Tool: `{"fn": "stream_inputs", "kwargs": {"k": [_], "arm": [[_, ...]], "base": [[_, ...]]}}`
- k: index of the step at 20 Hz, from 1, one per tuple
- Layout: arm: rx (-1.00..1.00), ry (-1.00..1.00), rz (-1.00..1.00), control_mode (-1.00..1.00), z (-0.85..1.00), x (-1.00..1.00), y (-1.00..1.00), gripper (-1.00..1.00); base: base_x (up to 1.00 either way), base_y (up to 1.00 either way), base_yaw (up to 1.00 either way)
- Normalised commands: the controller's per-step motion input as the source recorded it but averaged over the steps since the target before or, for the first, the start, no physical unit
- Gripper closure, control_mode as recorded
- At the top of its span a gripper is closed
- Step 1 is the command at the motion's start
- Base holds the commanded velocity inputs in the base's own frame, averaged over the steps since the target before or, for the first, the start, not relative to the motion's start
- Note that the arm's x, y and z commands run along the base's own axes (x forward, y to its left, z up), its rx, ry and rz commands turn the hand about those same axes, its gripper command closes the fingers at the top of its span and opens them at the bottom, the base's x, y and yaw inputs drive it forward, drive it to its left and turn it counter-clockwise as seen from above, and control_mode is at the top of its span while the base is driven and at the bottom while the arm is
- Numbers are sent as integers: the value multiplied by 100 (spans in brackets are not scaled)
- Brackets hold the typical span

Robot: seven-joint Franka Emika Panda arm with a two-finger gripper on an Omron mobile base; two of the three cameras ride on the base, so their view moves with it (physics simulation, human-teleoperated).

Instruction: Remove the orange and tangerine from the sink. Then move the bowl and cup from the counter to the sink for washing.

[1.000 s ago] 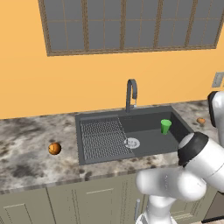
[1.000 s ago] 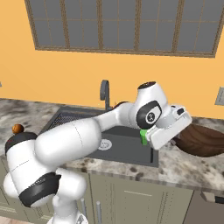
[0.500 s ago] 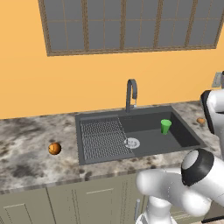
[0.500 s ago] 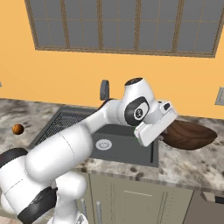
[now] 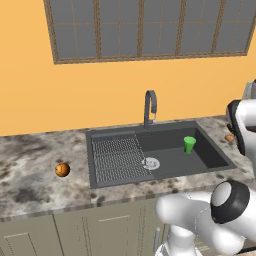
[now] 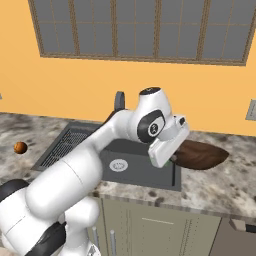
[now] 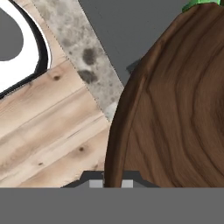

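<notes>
My gripper (image 6: pixel 174 159) is shut on the rim of the bowl (image 6: pixel 201 155), a wide reddish-brown wooden bowl held tilted in the air over the counter just right of the sink (image 6: pixel 140 172). In the hand view the bowl (image 7: pixel 175 109) looms large, and its rim runs down between my fingertips (image 7: pixel 113 183). The green cup (image 5: pixel 189 144) stands upright in the right part of the sink (image 5: pixel 170 162), and its top edge (image 7: pixel 201 5) peeks over the bowl. One round orange fruit (image 5: pixel 62 169) lies on the left counter and another (image 5: pixel 229 138) on the right counter. I cannot tell orange from tangerine.
A curved dark faucet (image 5: pixel 150 106) rises behind the basin, and a ribbed draining grid (image 5: pixel 117 157) fills its left half. The marbled counter edge (image 7: pixel 83 52) and wooden floor (image 7: pixel 43 131) lie below the hand. A wall outlet (image 6: pixel 251 109) sits at the far right.
The hand has carried the bowl up and to the left, from over the right counter toward the sink's right rim. The cup and fruits have stayed put.
</notes>
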Motion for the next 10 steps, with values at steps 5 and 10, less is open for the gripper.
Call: {"fn": "stream_inputs", "kwargs": {"k": [5,10], "arm": [[5,1,17,-100,13,0,25,100],[6,1,16,-100,11,-1,26,100]], "base": [[0,0,0],[0,0,0]]}}
